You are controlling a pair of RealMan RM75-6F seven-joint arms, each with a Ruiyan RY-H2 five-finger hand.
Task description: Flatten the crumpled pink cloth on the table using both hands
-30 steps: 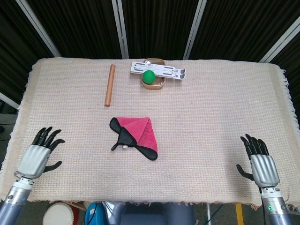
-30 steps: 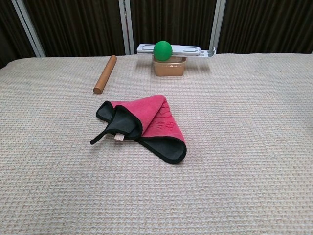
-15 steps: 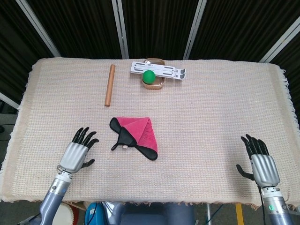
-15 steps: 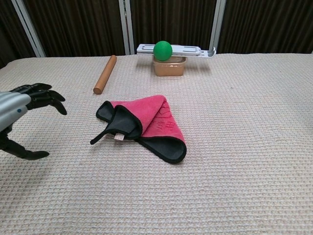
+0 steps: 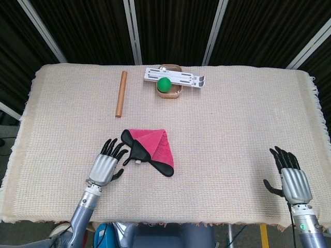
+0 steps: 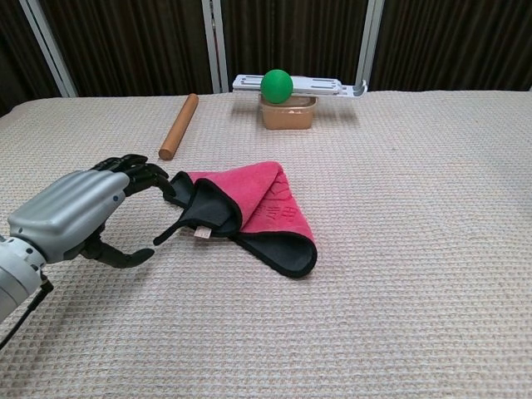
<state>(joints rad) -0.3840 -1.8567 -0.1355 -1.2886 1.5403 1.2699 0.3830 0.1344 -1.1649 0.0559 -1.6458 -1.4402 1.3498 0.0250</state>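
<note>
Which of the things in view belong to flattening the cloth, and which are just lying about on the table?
Belongs to the job:
- crumpled pink cloth with black edging
- left hand, open, at the cloth's edge
- right hand, open, far from the cloth

Lying about:
- brown wooden rod
- green ball in a tan bowl
- white folding stand across that bowl

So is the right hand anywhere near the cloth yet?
No, the right hand hangs open at the table's near right edge, far from the pink cloth.

Left robot hand (image 6: 79,212) with spread fingers just beside folded pink cloth (image 6: 258,208) on woven surface (image 6: 416,249), wooden rod (image 6: 179,125), green ball (image 6: 277,86) behind
</note>
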